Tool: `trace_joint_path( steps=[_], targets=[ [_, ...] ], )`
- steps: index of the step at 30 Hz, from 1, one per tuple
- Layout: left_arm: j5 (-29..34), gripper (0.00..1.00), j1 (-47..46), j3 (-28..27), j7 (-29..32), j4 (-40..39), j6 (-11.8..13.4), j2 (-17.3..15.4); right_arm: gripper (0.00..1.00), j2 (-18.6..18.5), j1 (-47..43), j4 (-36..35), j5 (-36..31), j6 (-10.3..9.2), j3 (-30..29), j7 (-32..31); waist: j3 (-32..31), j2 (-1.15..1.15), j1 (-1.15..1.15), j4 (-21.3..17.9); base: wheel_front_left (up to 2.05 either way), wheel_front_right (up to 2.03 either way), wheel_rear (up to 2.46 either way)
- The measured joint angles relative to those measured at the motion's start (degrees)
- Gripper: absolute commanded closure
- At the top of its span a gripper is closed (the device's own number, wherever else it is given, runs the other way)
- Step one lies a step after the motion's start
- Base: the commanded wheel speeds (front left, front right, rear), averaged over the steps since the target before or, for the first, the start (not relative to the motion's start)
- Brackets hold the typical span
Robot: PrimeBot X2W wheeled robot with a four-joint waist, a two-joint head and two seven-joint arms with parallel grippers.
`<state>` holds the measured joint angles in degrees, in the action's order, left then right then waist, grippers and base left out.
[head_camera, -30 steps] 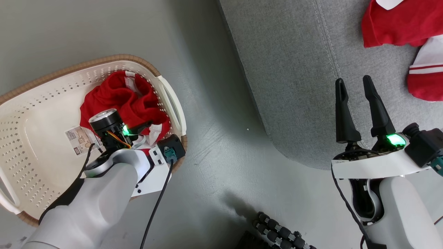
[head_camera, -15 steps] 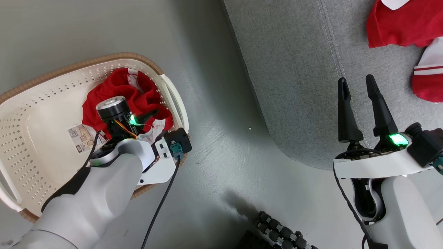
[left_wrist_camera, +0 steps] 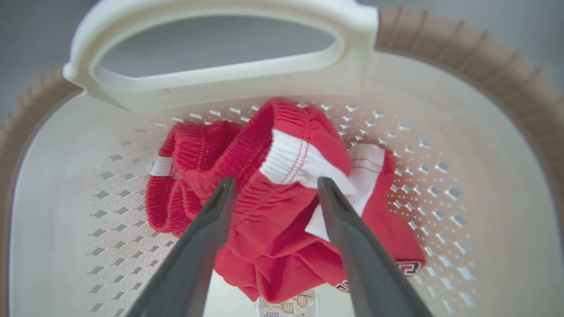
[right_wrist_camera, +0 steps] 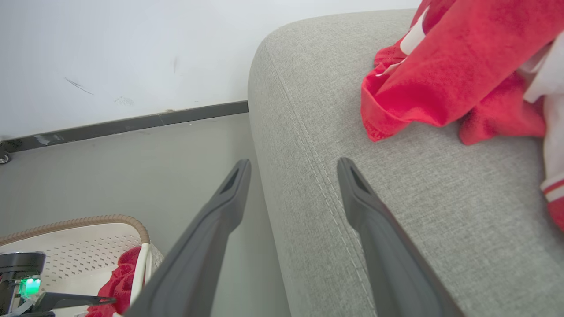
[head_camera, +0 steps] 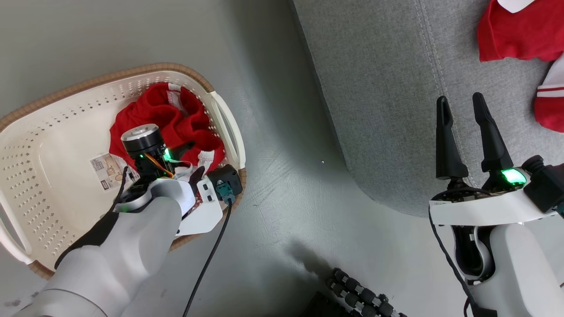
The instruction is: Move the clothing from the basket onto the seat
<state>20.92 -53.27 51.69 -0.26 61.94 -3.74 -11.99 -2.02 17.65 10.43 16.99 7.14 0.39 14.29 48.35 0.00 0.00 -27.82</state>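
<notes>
Left gripper (left_wrist_camera: pixel 275 182): fingers spread, pointing at crumpled red clothes (left_wrist_camera: pixel 269 229) with stretchy white band, frame middle, inside holey cream plastic basket (left_wrist_camera: pixel 440 176).
Right gripper (head_camera: pixel 460 97): fingers spread, holding nothing, over rough grey seat (head_camera: pixel 387 88).
More clothes (head_camera: pixel 515 31) on seat, upper right.

A smooth grey floor (head_camera: pixel 273 110) carries a cream-white perforated plastic basket with a brown rim (head_camera: pixel 53 132) and, to its right across a strip of floor, a large light-grey fabric seat with stitched seams (head_camera: pixel 379 88). Red garments with white trim (head_camera: pixel 515 35) lie on the seat's far right. In the basket, a crumpled red-and-white garment (head_camera: pixel 150 114) lies by one handle, beside a paper label (head_camera: pixel 105 169).
</notes>
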Motion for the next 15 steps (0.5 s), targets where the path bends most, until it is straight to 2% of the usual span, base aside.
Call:
trace_joint_path(
  steps=[1, 2, 4, 5, 6, 15],
  targets=[
    [0.0, 0.26, 0.0, 0.0, 0.01, 0.21, 0.05, 0.14, 0.0, 0.0, -0.01, -0.07, -0.1, 0.0, -0.03, 0.0, 0.01, 0.0, 0.0, 0.06, 0.0, 0.0, 0.0],
    [0.0, 0.54, 0.0, 0.0, 0.01, 0.38, 0.19, 0.25, 0.0, 0.0, -0.01, -0.19, -0.22, 0.0, -0.04, 0.0, 0.03, 0.0, 0.0, 0.11, 0.0, 0.0, 0.0],
    [-0.01, 0.71, 0.0, -0.02, 0.0, 0.76, 0.21, 0.47, 0.0, 0.0, 0.0, -0.43, -0.29, 0.0, -0.03, 0.01, 0.05, 0.0, 0.0, 0.21, 0.0, 0.0, 0.0],
    [-0.08, 0.88, 0.0, -0.15, 0.0, 1.07, 0.23, 0.63, 0.0, 0.0, 0.01, -0.53, -0.29, 0.0, 0.07, 0.01, 0.07, 0.0, 0.0, 0.31, 0.0, 0.0, 0.0],
    [-0.12, 1.0, 0.0, -0.22, -0.01, 1.15, 0.3, 0.68, 0.0, 0.0, 0.02, -0.56, -0.29, 0.0, 0.21, 0.01, 0.06, 0.0, 0.0, 0.36, 0.0, 0.0, 0.0],
    [-1.25, 1.0, -0.02, -1.94, -0.31, 2.1, 2.23, 0.12, 0.0, 0.0, 0.29, -0.63, -0.29, 0.0, 1.34, 0.01, -0.22, 0.0, 0.0, 0.62, 0.0, 0.0, 0.0]
  ],
)
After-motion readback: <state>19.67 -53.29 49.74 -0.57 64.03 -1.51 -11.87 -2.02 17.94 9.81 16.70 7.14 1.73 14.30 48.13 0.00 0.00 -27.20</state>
